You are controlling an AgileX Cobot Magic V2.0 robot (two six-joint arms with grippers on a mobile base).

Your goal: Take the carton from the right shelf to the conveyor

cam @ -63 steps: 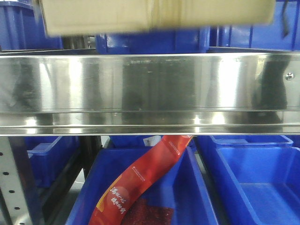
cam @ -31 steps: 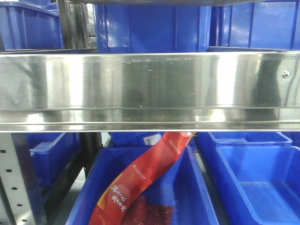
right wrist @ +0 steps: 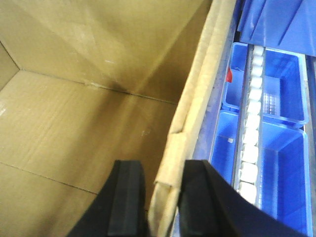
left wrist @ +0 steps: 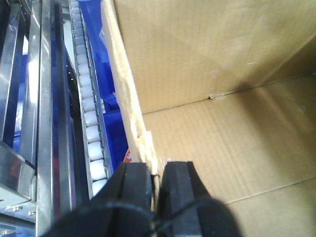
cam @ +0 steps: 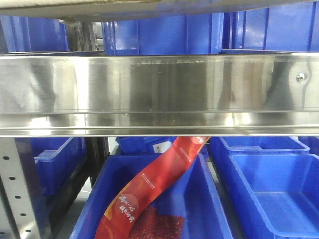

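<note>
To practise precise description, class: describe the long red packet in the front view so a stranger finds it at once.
Find the right shelf, whose wide shiny rail spans the front view. Below its middle sits a blue bin with the red packet leaning diagonally inside. Among blue bins, it alone is a long bright-red strip with pale lettering.

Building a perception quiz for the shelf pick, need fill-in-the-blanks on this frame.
1. The left tool and the right tool each clamp a wall of the carton, one finger inside and one ____.
2. On the right shelf, the screw sits near the ____ end in the front view.
3. The packet lying in the bin below is ____.
Missing: outside; right; red.
</note>
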